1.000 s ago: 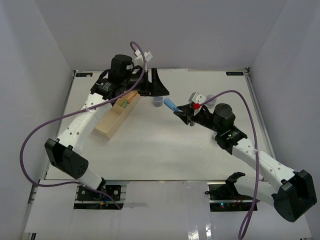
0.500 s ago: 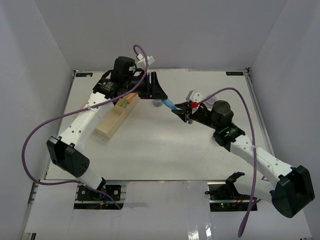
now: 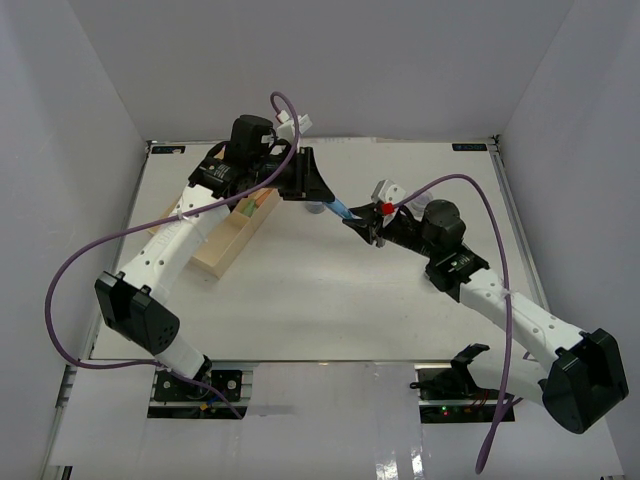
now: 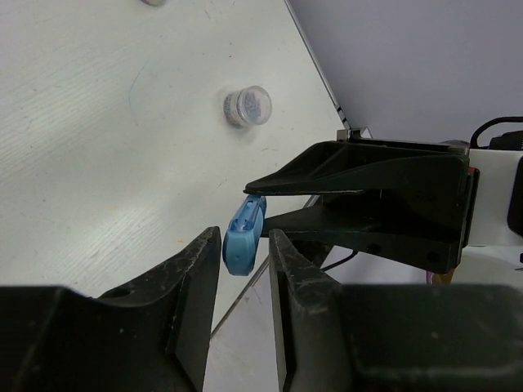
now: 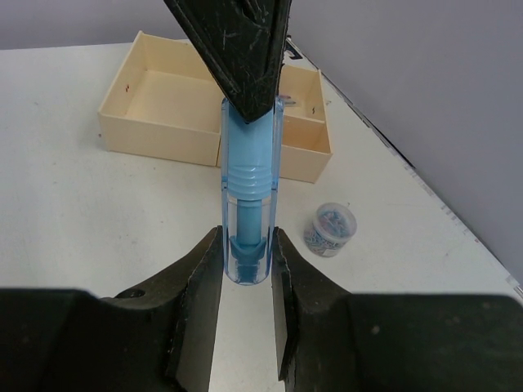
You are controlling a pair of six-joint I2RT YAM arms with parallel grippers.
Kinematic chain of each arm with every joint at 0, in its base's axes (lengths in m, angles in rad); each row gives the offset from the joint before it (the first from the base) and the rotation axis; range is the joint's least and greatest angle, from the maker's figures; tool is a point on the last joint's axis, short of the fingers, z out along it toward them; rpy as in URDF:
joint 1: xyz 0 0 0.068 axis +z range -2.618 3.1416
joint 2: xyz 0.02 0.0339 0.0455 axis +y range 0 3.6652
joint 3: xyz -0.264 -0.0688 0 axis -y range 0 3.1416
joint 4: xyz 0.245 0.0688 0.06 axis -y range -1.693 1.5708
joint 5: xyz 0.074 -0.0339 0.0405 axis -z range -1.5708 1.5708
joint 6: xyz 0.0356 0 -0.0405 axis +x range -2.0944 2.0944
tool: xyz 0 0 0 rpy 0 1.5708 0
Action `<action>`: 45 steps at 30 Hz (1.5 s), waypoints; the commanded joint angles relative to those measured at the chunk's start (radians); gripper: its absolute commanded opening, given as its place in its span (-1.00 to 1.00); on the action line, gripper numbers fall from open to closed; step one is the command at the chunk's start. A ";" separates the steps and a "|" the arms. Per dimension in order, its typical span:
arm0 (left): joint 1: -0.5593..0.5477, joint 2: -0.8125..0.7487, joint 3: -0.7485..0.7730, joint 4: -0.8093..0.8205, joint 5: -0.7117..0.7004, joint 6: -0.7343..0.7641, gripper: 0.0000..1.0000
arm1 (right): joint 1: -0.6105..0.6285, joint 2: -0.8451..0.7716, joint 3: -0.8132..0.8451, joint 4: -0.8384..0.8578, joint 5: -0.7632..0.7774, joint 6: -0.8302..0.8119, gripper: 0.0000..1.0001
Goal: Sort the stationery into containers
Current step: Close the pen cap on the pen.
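Note:
A blue marker (image 5: 249, 188) hangs above the table, and my right gripper (image 5: 247, 245) is shut on its clear cap end. The other end (image 4: 243, 238) lies between the tips of my left gripper (image 4: 245, 245), whose jaws stand close on either side with thin gaps showing. From above, both grippers meet at the marker (image 3: 340, 209), the left gripper (image 3: 318, 195) from the left and the right gripper (image 3: 358, 225) from the right. The cream tray (image 5: 155, 139) lies beyond, its near compartments bare in the right wrist view. A small round jar (image 5: 331, 229) stands on the table.
In the top view the tray (image 3: 215, 262) lies diagonally under my left arm, with a green marker (image 3: 244, 209) in its far end. The jar (image 4: 247, 105) of clips stands below the handover spot. Grey walls enclose the table on three sides.
My left gripper's jaws have narrowed around the marker's free end. My right arm has held the marker almost still. The right gripper's hold is unchanged.

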 commanded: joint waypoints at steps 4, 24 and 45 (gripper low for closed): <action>-0.010 -0.012 -0.012 -0.008 0.009 0.010 -0.29 | 0.006 0.011 0.057 0.053 -0.018 -0.010 -0.74; -0.048 -0.016 -0.084 -0.022 0.005 0.004 -0.62 | 0.005 0.026 0.144 0.061 -0.023 -0.012 -0.85; -0.076 -0.009 -0.152 0.007 0.029 -0.052 -0.74 | 0.006 0.003 0.205 0.133 -0.043 -0.021 -0.85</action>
